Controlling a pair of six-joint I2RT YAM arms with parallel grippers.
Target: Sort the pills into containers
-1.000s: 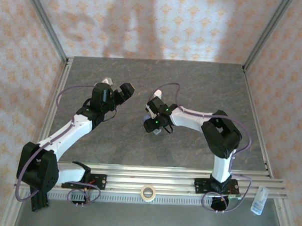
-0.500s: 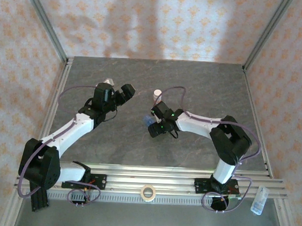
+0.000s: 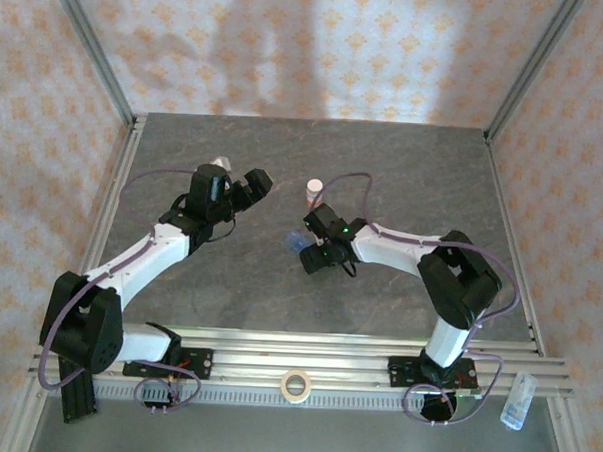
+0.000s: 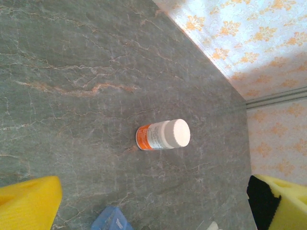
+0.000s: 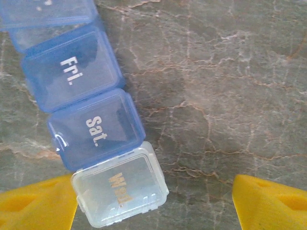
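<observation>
Over the containers, my right fingers hang open, empty.
Left fingers wide, empty; next I'd need the bottle gripped.

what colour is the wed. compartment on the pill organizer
Clear, whitish plastic with gold lettering; the Wed. compartment shows best in the right wrist view.
</observation>
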